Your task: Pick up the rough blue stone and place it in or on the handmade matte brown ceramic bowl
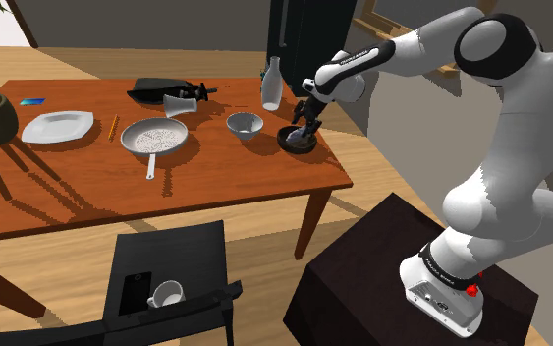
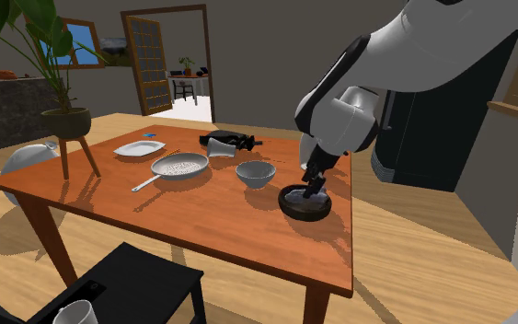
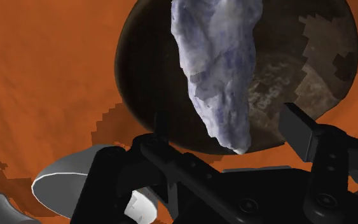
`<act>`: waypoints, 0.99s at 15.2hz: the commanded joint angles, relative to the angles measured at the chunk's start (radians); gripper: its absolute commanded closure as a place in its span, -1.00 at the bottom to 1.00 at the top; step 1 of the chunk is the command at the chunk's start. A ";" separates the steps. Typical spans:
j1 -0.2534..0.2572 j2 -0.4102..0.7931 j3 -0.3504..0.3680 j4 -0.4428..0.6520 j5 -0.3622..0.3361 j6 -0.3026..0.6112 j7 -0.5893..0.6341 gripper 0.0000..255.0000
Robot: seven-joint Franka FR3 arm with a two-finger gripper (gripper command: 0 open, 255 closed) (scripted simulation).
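Right under the end effector (image 3: 228, 121), whose fingers stand wide apart and hold nothing, the blue-grey stone (image 3: 215, 70) lies in the dark brown bowl (image 3: 323, 57).

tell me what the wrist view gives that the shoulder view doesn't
Wrist view: the stone, pale blue-grey and rough, over the inside of the dark brown bowl, between open fingers that do not touch it. Shoulder view: the white plate, the pan, the white bottle and the arm reaching from the stand. Both: the gripper at the dark brown bowl, the grey bowl, the table.
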 commanded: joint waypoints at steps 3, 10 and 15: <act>0.000 0.000 0.000 -0.001 0.000 0.000 0.000 -1.00; -0.056 -0.098 0.028 -0.014 0.037 -0.088 -0.023 -1.00; -0.056 -0.098 0.028 -0.014 0.037 -0.088 -0.023 -1.00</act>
